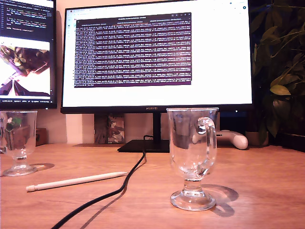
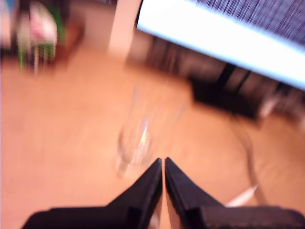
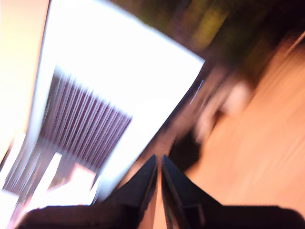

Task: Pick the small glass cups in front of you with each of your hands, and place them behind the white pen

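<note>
At the exterior view's left, one glass cup stands upright on the worktop. The white pen lies crosswise, pointed tip rightward. The other cup stands right, handle rightward. My first gripper and my second gripper have jaws pressed together, empty

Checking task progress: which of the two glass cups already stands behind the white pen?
The glass cup at the exterior view's left stands beyond the white pen. The other glass cup, at that view's right, stands nearer the camera, beside the black cable.
</note>
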`<state>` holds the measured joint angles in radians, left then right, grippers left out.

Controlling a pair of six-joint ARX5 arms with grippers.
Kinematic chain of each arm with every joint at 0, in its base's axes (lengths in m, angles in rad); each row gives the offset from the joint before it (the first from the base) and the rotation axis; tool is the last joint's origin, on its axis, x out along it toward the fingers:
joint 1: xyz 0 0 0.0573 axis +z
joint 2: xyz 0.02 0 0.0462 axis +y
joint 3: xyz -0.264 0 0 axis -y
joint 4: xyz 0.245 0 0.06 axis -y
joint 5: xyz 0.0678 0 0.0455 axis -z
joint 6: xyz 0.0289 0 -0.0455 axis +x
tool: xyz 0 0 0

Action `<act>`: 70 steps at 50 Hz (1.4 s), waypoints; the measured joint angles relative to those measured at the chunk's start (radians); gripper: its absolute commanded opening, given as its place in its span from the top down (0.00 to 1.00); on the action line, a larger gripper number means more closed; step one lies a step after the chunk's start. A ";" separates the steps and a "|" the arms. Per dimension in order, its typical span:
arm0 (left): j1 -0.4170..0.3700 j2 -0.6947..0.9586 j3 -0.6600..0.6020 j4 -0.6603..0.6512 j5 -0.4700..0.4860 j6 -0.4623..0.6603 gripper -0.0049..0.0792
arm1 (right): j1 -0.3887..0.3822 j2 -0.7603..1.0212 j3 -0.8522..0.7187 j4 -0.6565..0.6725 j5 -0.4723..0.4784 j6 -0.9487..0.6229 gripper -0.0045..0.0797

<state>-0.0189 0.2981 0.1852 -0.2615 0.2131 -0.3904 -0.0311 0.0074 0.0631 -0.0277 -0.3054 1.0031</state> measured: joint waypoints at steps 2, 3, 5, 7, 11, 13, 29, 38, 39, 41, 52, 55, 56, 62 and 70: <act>0.001 0.045 0.014 0.000 0.000 0.000 0.96 | 0.000 0.000 0.000 -0.014 -0.046 0.000 0.95; 0.003 0.071 0.023 0.000 0.000 0.008 0.96 | 0.000 0.000 0.000 -0.023 -0.066 0.004 0.95; 0.007 0.113 0.047 0.000 0.002 0.008 0.96 | 0.000 0.000 0.000 -0.047 -0.100 0.008 0.95; 0.014 0.153 0.078 0.002 0.005 0.018 0.96 | 0.000 0.000 0.000 -0.082 -0.118 0.031 0.95; 0.031 0.225 0.150 0.008 0.010 0.032 0.96 | 0.000 0.000 0.000 -0.187 -0.175 0.050 0.95; 0.040 0.265 0.196 0.012 0.014 0.069 0.96 | 0.000 0.000 0.000 -0.246 -0.217 0.051 0.96; 0.161 0.578 0.416 0.027 0.169 0.255 0.96 | 0.134 0.001 -0.001 -0.284 -0.391 -0.026 0.96; 0.249 0.766 0.454 0.053 0.282 0.294 0.96 | 0.212 0.025 -0.001 -0.293 -0.391 -0.029 0.96; 0.257 0.784 0.461 0.055 0.296 0.304 0.96 | 0.219 0.032 -0.001 -0.300 -0.391 -0.029 0.96; 0.269 0.818 0.476 0.056 0.325 0.311 0.96 | 0.235 0.057 -0.001 -0.323 -0.391 -0.033 0.96; 0.283 0.995 0.571 0.072 0.397 0.398 0.96 | 0.304 0.199 0.025 -0.434 -0.325 -0.136 0.96; 0.283 1.036 0.584 0.078 0.406 0.420 0.96 | 0.315 0.227 0.031 -0.453 -0.308 -0.167 0.96; 0.283 1.049 0.590 0.078 0.406 0.420 0.96 | 0.317 0.234 0.032 -0.455 -0.304 -0.167 0.96; 0.283 1.149 0.631 0.082 0.407 0.448 0.96 | 0.322 0.274 0.045 -0.458 -0.286 -0.195 0.96; 0.283 1.250 0.653 0.110 0.414 0.470 0.96 | 0.322 0.295 0.069 -0.457 -0.281 -0.219 0.96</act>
<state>0.2638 1.5478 0.8383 -0.1516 0.6266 0.0795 0.2905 0.3023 0.1326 -0.4847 -0.5865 0.7845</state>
